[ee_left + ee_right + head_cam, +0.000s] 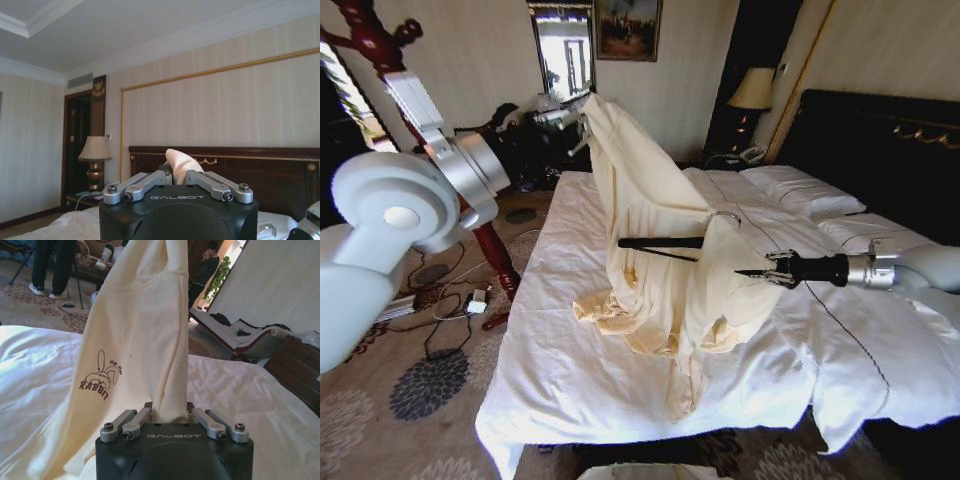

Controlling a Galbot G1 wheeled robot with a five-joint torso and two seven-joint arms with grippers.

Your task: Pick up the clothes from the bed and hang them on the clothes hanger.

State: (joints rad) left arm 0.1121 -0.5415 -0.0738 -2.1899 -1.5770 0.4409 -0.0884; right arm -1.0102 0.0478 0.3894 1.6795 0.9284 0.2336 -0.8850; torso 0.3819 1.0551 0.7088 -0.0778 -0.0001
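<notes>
The clothes (650,210) are one cream-yellow garment, held up over the bed (560,360) with the lower part pooled on the white sheet. My left gripper (578,112) is shut on the garment's top end, high over the far side of the bed; a fold of cloth (181,161) sticks out between its fingers. My right gripper (752,272) reaches in from the right and is shut on the cloth (150,340), which bears a rabbit print. The black clothes hanger (660,243) lies level inside the garment, its silver hook (728,216) poking out near the right gripper.
A dark red wooden coat stand (492,250) rises left of the bed, with cables and a power strip (470,300) on the carpet by its foot. Pillows (800,190) and the black headboard (880,140) lie at the right. A lamp (752,92) stands behind.
</notes>
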